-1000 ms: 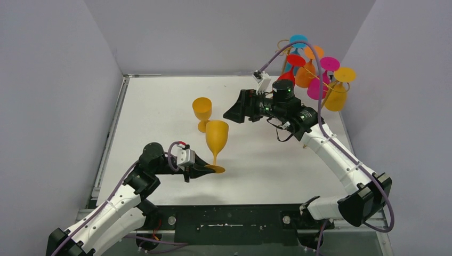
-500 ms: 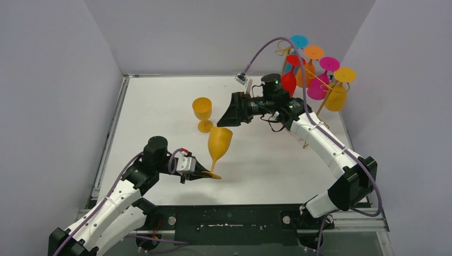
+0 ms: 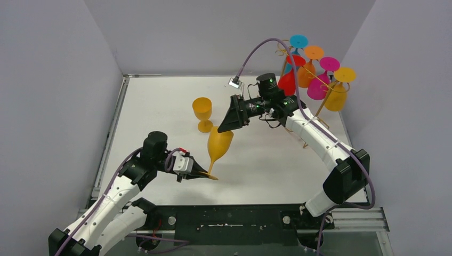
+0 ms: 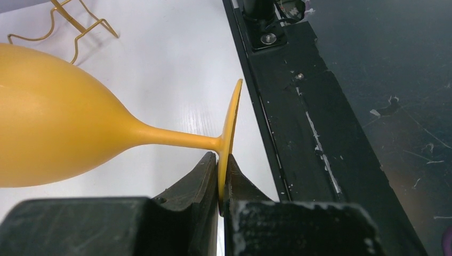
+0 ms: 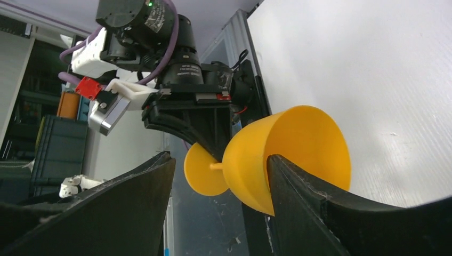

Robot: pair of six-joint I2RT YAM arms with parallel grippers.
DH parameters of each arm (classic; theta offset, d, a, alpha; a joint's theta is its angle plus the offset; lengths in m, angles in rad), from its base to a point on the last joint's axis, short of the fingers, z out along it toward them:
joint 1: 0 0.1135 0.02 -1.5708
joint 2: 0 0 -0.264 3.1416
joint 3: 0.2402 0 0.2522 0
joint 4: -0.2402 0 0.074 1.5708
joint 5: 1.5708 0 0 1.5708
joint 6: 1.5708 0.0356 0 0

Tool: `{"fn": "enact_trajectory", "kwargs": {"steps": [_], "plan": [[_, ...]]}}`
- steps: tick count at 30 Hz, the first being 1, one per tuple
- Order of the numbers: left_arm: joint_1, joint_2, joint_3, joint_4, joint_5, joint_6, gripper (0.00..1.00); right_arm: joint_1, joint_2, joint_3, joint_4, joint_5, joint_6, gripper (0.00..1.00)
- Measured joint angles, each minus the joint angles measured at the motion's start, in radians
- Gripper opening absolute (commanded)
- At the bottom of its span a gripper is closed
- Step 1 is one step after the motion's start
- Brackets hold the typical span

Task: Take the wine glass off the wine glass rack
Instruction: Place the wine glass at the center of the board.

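From above, the left gripper (image 3: 207,174) was clamped tight on the round foot of a yellow-orange plastic wine glass (image 3: 219,143). The glass was over the middle of the white table (image 3: 160,106), well apart from the tall gold wire wine glass rack (image 3: 322,106) in the far right corner. It leaned over, with its foot low by the left gripper and its cup higher. Its long line ran from the foot up and away from the arm bases, and its mouth pointed at the right gripper (image 3: 222,129). The tips of the right gripper were right at the rim of the cup. A second yellow-orange glass (image 3: 202,109) stood upright on the table just beside them. Blue, red, orange, pink and yellow glasses (image 3: 319,85) hung on the rack with their feet up.

In the left wrist view, the two black fingers (image 4: 205,173) pinched the thin foot on its edge. The stem lay sideways across the picture, with the cup on the left and the foot on the right.

In the right wrist view, the jaws stood apart. The open mouth of the glass faced the camera. One finger (image 5: 298,202) crossed in front of the rim. The other finger was apart from the glass. Whether the near finger touched the rim could not be told.
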Motion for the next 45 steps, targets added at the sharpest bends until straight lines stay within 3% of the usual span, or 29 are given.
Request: {"fn": "enact_trajectory", "kwargs": {"steps": [4, 10, 20, 25, 30, 36, 41, 45], "plan": [[0.012, 0.000, 0.017, -0.037, 0.008, 0.049, 0.00, -0.004, 0.001, 0.012, 0.008, -0.046, 0.003, 0.60], [0.018, 0.023, 0.072, -0.113, 0.016, 0.129, 0.00, -0.005, 0.034, 0.041, 0.011, -0.087, 0.008, 0.46], [0.027, 0.138, 0.239, -0.411, -0.014, 0.407, 0.00, -0.005, 0.052, 0.077, -0.063, -0.117, -0.039, 0.45], [0.028, 0.168, 0.302, -0.522, -0.042, 0.525, 0.00, -0.005, 0.056, 0.129, -0.156, -0.116, -0.104, 0.29], [0.028, 0.169, 0.306, -0.550, -0.056, 0.554, 0.00, -0.002, 0.094, 0.166, -0.195, -0.109, -0.109, 0.23], [0.028, 0.130, 0.285, -0.535, -0.060, 0.534, 0.00, 0.005, 0.089, 0.154, -0.140, -0.111, -0.053, 0.00], [0.029, 0.073, 0.230, -0.500, -0.058, 0.463, 0.00, 0.024, 0.045, 0.060, -0.035, -0.120, 0.049, 0.00], [0.028, 0.038, 0.194, -0.456, -0.055, 0.409, 0.00, 0.030, 0.027, 0.022, 0.015, -0.112, 0.086, 0.10]]}}
